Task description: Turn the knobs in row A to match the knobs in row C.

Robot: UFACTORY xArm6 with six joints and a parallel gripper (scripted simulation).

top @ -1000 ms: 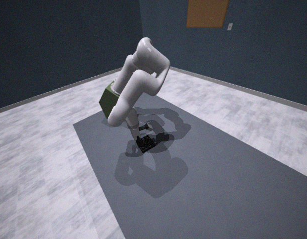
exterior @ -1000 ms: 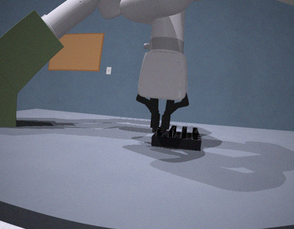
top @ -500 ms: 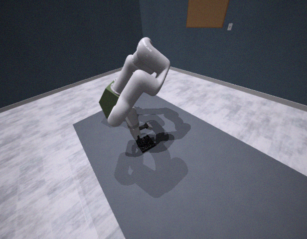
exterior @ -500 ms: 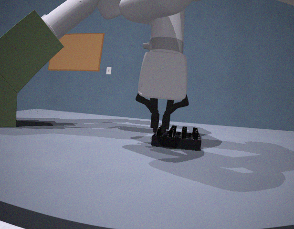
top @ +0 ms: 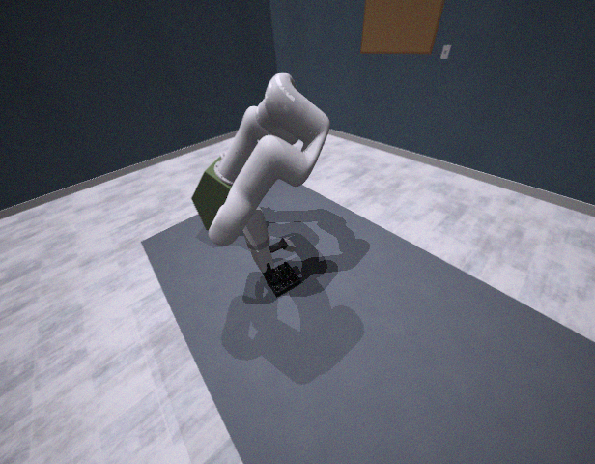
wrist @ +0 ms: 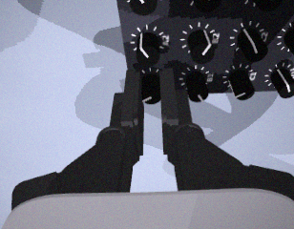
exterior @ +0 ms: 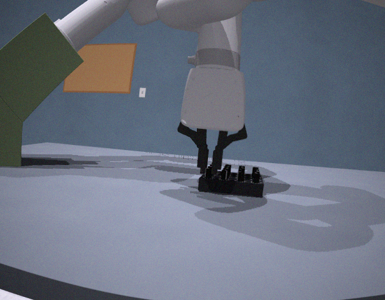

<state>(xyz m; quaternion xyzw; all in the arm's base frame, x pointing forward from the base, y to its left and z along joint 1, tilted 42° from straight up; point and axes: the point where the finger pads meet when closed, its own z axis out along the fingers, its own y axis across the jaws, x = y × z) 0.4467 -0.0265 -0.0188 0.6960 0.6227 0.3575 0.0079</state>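
Observation:
The black knob box (top: 287, 281) (exterior: 233, 187) (wrist: 185, 15) stands on its feet on the grey mat (top: 412, 360). Its knobs have white pointer lines. In the wrist view the box fills the upper part of the frame, and the printed names lie to the right of the knobs. My gripper (wrist: 151, 88) (exterior: 209, 167) comes straight down over the box's left end and is shut on knob A1 (wrist: 150, 90), the nearest knob in the left column. The arm hides the gripper in the top view.
The arm's green base block (top: 211, 195) (exterior: 15, 90) stands at the middle of the mat's far end, behind and left of the box. The white arm (top: 268, 150) arches over the box.

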